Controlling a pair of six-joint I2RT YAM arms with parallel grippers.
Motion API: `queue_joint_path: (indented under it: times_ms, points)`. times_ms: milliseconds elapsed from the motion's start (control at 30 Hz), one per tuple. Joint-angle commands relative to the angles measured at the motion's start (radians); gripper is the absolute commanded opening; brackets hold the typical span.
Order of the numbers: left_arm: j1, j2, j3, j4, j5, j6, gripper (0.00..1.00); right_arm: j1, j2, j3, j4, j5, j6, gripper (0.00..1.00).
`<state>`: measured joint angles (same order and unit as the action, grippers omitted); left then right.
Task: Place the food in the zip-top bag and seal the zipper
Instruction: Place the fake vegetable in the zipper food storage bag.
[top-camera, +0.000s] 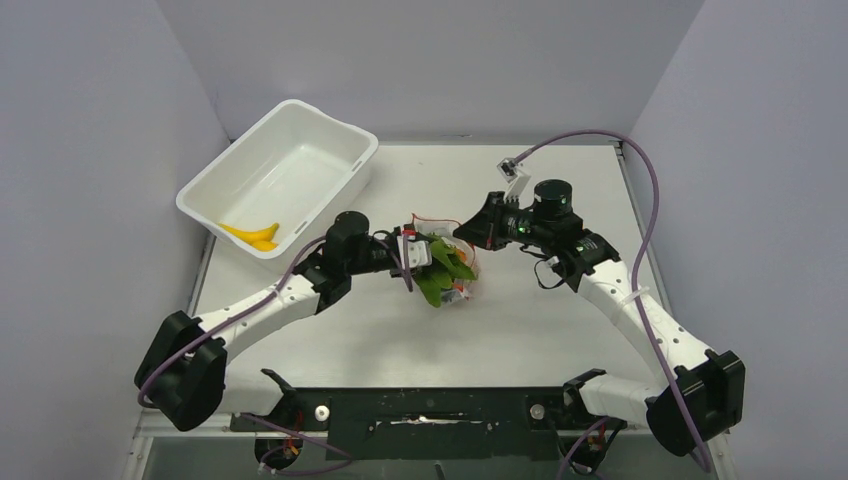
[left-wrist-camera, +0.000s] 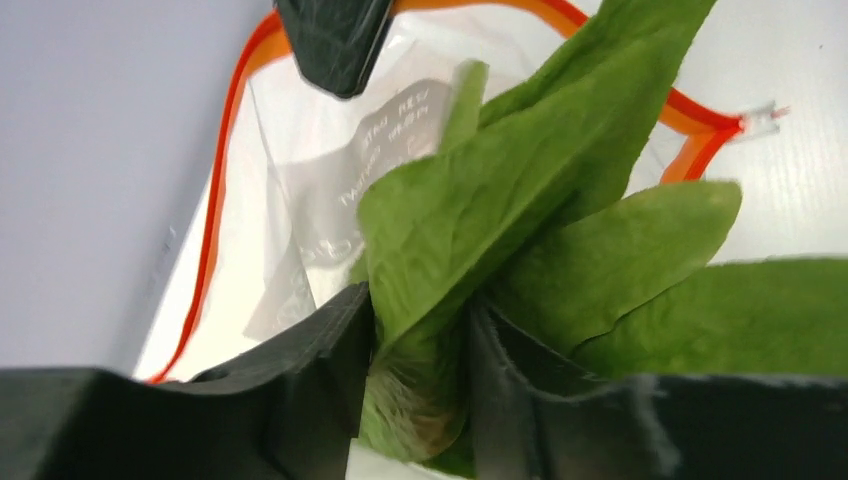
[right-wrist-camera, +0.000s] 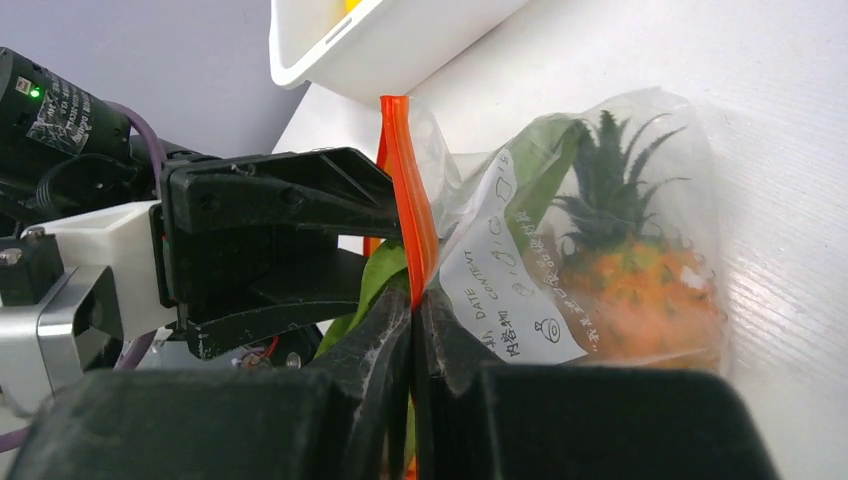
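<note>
At mid-counter (top-camera: 540, 320), the two arms meet over the zip-top bag (right-wrist-camera: 600, 200), a clear, floppy pouch that lies between them, well apart from the white tub (top-camera: 290, 170) at the far left corner. The right pincer (right-wrist-camera: 410, 310) is pinched tight on the zipper (right-wrist-camera: 405, 190), its fingers closed flat on the red strip and holding that edge of the mouth upright. The left pincer (left-wrist-camera: 415, 350) grips the green leafy pieces (left-wrist-camera: 540, 200) by their stem end, jaws narrowed onto the bunch, with the leaves fanning forward into the mouth framed by the red strip. The left wrist view is too crowded with foliage to tell how far the leaves have passed the rim. Inside the pouch, an orange pineapple (right-wrist-camera: 630, 280) with a dark green crown rests against the clear wall, behind a white label panel printed with the words "date" and "content". From above, the leaves spill over the bag toward the near side of the counter. A yellow banana (top-camera: 255, 235) lies in the near corner of the tub, outside the bag.
</note>
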<state>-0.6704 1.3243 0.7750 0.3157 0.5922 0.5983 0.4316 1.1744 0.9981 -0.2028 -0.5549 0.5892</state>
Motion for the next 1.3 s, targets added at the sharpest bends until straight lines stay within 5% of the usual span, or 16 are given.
queue_joint_path:
  times_ms: [0, 100, 233, 467, 767, 1267]
  points:
    - [0.000, -0.064, 0.084, -0.119, -0.117, -0.066, 0.44, -0.016, -0.004, 0.061, 0.036, -0.026, -0.008, 0.00]
    - [0.001, -0.106, 0.092, -0.103, -0.133, -0.195, 0.58, -0.025, 0.004, 0.063, 0.040, -0.020, -0.005, 0.00]
    - [0.001, -0.146, 0.114, -0.124, -0.214, -0.388, 0.65, -0.036, 0.019, 0.066, 0.049, -0.019, 0.001, 0.00]
    - [0.007, -0.129, 0.201, -0.294, -0.496, -0.762, 0.62, -0.049, 0.032, 0.067, 0.055, -0.020, 0.006, 0.00]
    - [0.009, -0.091, 0.183, -0.339, -0.442, -1.070, 0.58, -0.057, 0.036, 0.071, 0.056, -0.018, 0.014, 0.00]
    - [0.008, -0.064, 0.083, -0.254, -0.434, -1.214, 0.58, -0.058, 0.034, 0.064, 0.068, -0.005, 0.035, 0.00]
